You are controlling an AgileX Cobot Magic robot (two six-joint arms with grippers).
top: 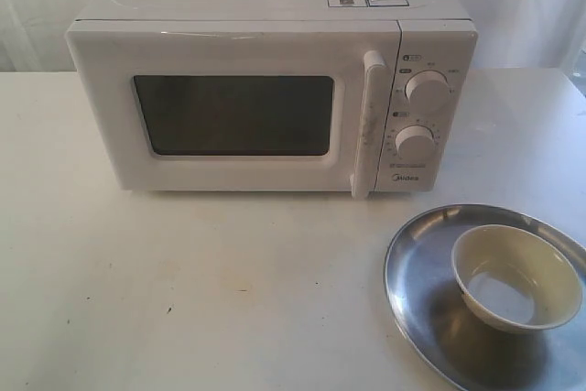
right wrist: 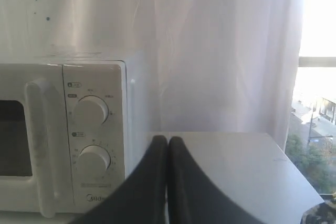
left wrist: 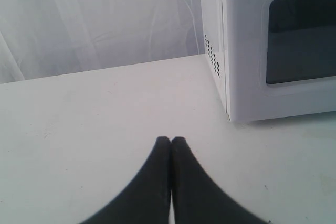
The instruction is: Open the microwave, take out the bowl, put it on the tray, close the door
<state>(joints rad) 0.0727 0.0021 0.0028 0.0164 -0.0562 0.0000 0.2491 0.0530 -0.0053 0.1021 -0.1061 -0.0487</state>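
Already the small cream-white ceramic bowl [top: 517, 277] sits on the round shiny silver tray [top: 417, 267], and the white microwave's [top: 275, 6] windowed door [top: 233, 116] looks shut. Both claws, left [left wrist: 170, 140] and right [right wrist: 167, 139], are clenched and empty, apart from everything; by the look of it nothing remains.

tray [top: 417, 267] cut off at frame edge, microwave [top: 275, 89] interior hidden

Left gripper [left wrist: 170, 141]: two matte black fingers [left wrist: 152, 182], smooth, tapering to rounded tips. Right gripper [right wrist: 167, 140]: identical black curved fingers [right wrist: 144, 187].
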